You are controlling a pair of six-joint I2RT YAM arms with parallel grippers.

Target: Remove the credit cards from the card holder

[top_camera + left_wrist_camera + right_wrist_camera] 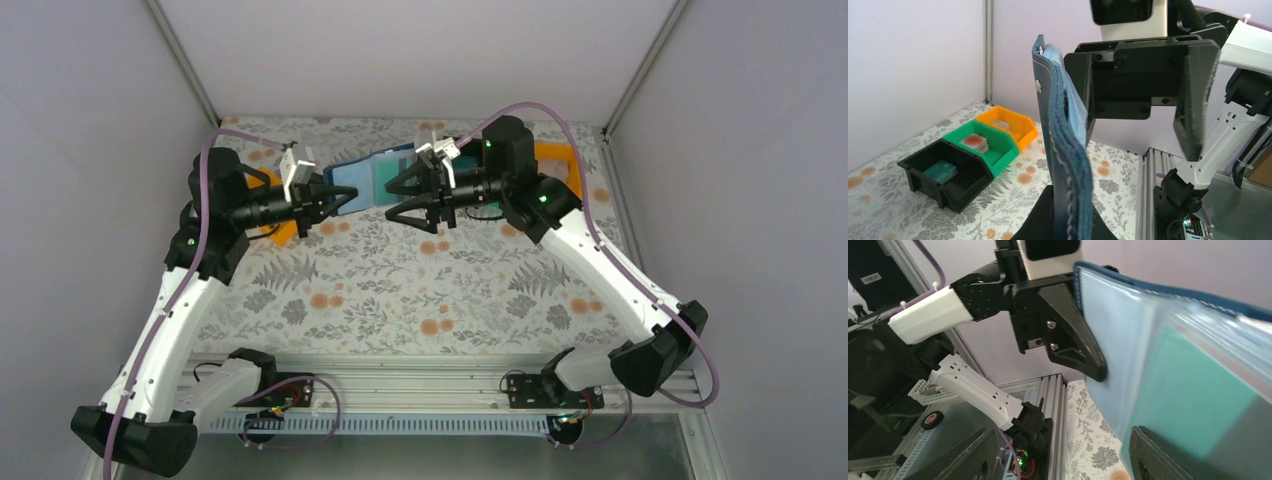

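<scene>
Above the bench [400,290], the left claw [335,198] pinches the card holder [365,180], its long axis pointing toward the wide-open right claw [398,200]. The left wrist view shows it edge-on; the right wrist view shows a teal card [1193,400], perhaps sleeved.

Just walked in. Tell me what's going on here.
The left gripper has its jaws shut on one end of the opened card holder and holds it up off the table. The right gripper faces it, jaws open, at the holder's free end. There a teal card sits in a clear pocket, not yet pulled out. A black bin, green bin and orange bin stand nearby.
</scene>
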